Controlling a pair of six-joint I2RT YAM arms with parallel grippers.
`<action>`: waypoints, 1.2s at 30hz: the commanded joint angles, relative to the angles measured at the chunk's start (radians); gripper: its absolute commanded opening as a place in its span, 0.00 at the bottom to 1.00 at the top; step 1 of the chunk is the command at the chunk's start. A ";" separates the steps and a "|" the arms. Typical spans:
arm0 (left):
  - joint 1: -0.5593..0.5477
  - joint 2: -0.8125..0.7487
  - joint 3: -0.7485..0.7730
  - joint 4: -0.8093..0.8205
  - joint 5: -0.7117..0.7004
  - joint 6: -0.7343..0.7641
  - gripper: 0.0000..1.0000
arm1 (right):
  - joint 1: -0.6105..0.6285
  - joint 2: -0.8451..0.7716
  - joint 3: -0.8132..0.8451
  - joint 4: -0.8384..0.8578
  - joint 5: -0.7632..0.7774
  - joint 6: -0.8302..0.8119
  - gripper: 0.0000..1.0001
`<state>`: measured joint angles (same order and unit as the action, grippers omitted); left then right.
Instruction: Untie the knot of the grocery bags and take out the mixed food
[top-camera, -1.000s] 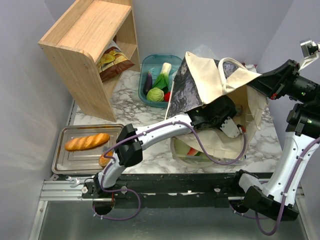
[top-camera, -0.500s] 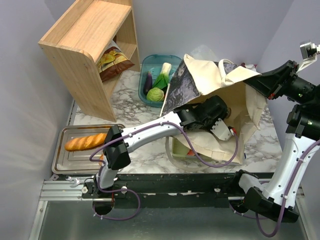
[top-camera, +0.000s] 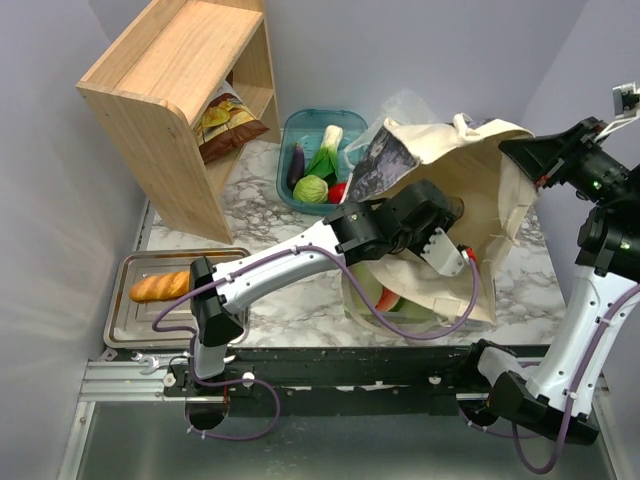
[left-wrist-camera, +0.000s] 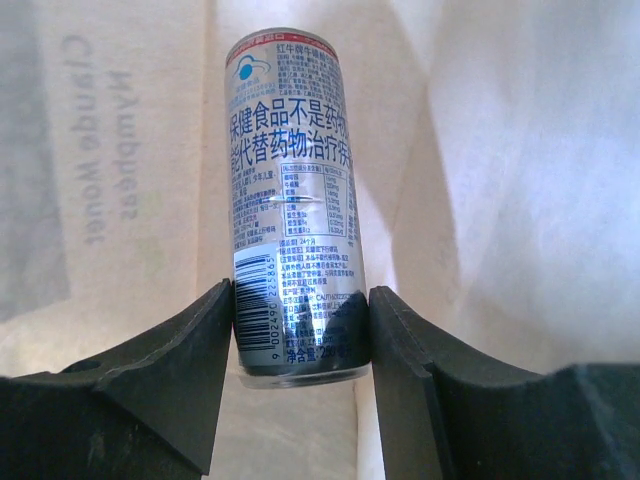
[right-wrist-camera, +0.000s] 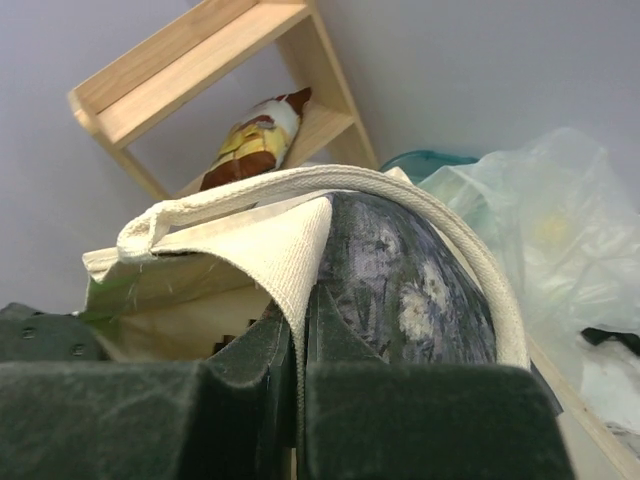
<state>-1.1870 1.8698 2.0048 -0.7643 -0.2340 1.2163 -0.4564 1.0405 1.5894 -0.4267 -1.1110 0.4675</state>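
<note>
A cream canvas tote with a dark printed side stands at the right; no knot shows. My left gripper reaches into its mouth and is shut on the blue-silver can, held upright between both pads. My right gripper is shut on the tote's rim and holds it up. A watermelon wedge shows under the tote's near edge. A crinkly translucent grocery bag lies behind the tote, and also shows in the right wrist view.
A teal basket holds an eggplant, a leafy vegetable, a cabbage and a tomato. A chips bag sits in the wooden shelf. A long bread loaf lies on the metal tray.
My left arm has drawn back to the left inside the tote with the can. The tote's printed flap shows less, and the watermelon wedge shows more.
</note>
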 joint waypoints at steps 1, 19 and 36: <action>-0.010 -0.052 0.148 0.017 0.057 -0.065 0.00 | 0.005 0.014 0.069 -0.035 0.206 -0.042 0.01; -0.027 -0.026 0.296 0.075 0.119 -0.137 0.00 | 0.005 0.122 0.157 -0.232 0.768 -0.178 0.01; 0.000 -0.030 0.273 0.072 0.168 -0.214 0.00 | 0.004 0.231 0.007 -0.306 0.901 -0.442 0.81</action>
<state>-1.2030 1.8648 2.2642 -0.7731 -0.0937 1.0363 -0.4526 1.3117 1.5902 -0.7563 -0.1837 0.1207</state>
